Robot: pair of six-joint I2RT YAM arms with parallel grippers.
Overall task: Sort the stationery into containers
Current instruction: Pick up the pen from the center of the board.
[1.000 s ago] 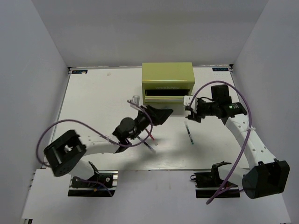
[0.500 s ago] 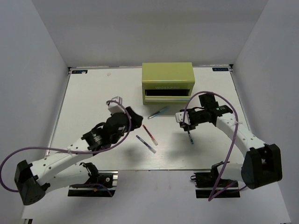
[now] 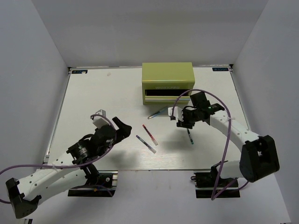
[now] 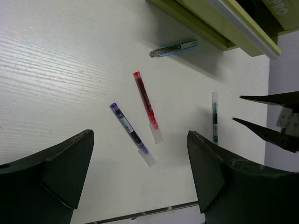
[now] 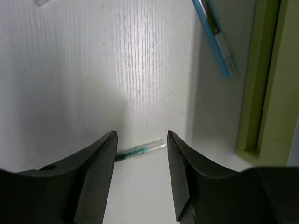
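Your right gripper (image 5: 141,136) hangs released above the worktop (image 3: 93,93), its jaws parted and nothing between them. In its wrist view the dark teal pen (image 5: 140,150) lies flat on the surface, showing in the gap under the fingertips (whether a finger touches it, you cannot tell from here). From above, that pen sits right of centre, just on the near side of the gripper.

Your left gripper (image 3: 120,128) is spread wide and empty over the near-left part of the worktop, clear of every pen. Its wrist view frames all four pens.

The red pen (image 3: 150,134) and the dark grey pen (image 3: 145,144) (it reads purplish in the left wrist view) lie close together and almost parallel near the middle, not touching, each slanting with its pale end toward the near edge. The pale blue-silver pen (image 3: 158,113) rests at a slant just in front of the yellow-green chest (image 3: 168,79). The chest stands at the far edge, with a dark opening low across its front.
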